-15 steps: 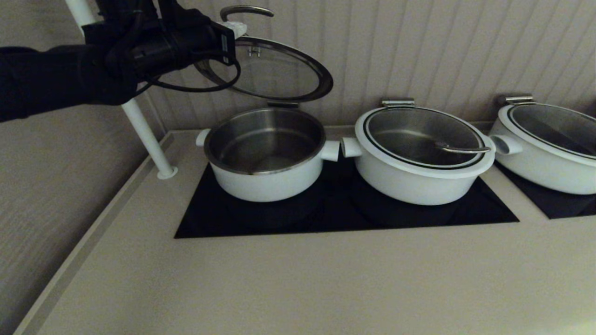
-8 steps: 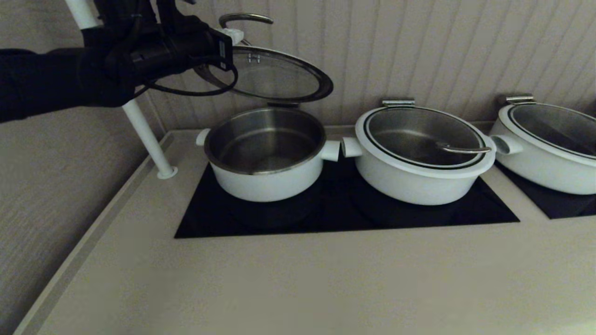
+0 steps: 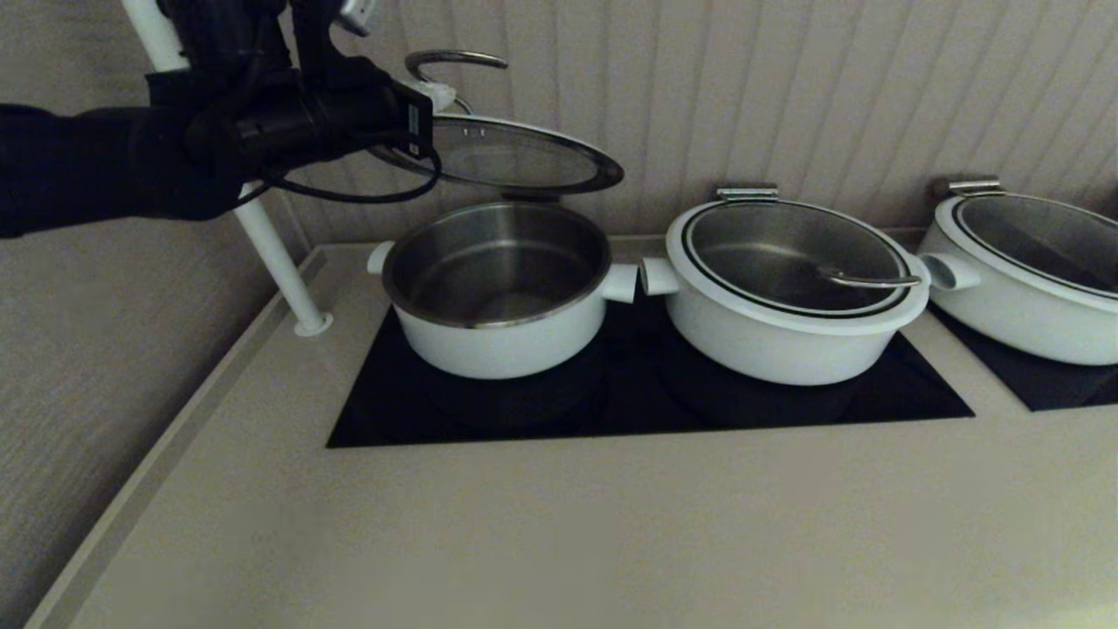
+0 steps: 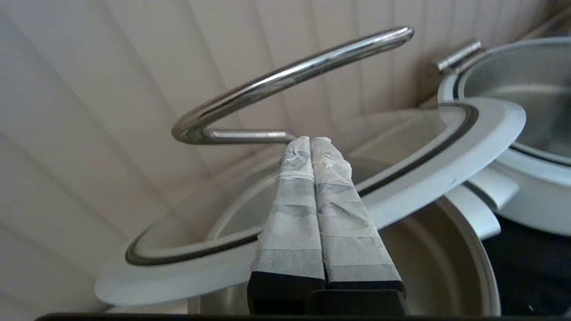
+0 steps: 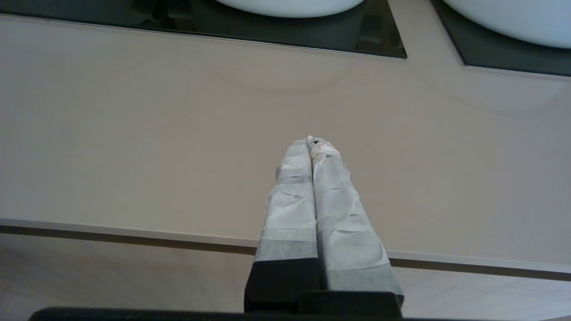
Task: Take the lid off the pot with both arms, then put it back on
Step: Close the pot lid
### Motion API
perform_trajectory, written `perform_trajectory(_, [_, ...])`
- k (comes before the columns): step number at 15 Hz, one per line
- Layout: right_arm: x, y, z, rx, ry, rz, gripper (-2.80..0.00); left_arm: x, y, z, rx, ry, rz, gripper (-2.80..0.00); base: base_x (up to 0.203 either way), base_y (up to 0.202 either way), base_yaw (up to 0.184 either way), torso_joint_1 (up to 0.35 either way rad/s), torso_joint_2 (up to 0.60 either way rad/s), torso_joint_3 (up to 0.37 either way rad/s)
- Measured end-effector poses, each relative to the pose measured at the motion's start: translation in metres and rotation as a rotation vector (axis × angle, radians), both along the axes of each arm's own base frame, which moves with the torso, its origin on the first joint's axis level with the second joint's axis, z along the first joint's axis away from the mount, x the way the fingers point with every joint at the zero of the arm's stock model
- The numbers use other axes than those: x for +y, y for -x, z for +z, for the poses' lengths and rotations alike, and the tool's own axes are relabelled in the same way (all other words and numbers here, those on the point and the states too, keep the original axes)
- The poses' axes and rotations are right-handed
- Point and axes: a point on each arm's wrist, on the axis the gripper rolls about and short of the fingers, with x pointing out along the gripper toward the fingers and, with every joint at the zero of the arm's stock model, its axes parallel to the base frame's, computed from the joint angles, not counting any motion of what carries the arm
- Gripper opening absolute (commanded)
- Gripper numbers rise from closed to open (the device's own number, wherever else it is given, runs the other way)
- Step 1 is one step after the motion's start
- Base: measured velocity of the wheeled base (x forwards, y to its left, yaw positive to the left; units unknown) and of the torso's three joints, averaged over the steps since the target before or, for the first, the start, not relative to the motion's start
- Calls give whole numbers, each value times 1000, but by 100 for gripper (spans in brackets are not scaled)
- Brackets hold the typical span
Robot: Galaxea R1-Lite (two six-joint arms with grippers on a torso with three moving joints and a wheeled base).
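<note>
While the lid (image 3: 515,155) hangs tilted above the far side of the open pot (image 3: 498,288), its far edge sits low near the pot's rim, seemingly hinged there, so it swings rather than lifts free. The left gripper (image 4: 311,142), fingers pressed together, is tucked under the steel handle (image 4: 285,84), propping it. The right gripper (image 5: 312,145), also closed and empty, hovers idle over the near desk (image 5: 134,125). A lidded neighbouring pot (image 3: 786,297) stands just right.

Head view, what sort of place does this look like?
Probably a buffet or catering counter: a row of white pots sits on black warming plates set into a beige counter against a panelled wall.
</note>
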Motion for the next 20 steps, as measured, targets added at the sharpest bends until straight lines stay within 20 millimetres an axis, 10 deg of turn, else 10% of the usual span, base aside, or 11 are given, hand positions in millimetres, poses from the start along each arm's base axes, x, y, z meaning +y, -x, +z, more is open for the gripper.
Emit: perform_trajectory(20, [0,0,0,0,0,0,-280,6,26,-19,87,-38,0,-280,0,0,0,0,0,0])
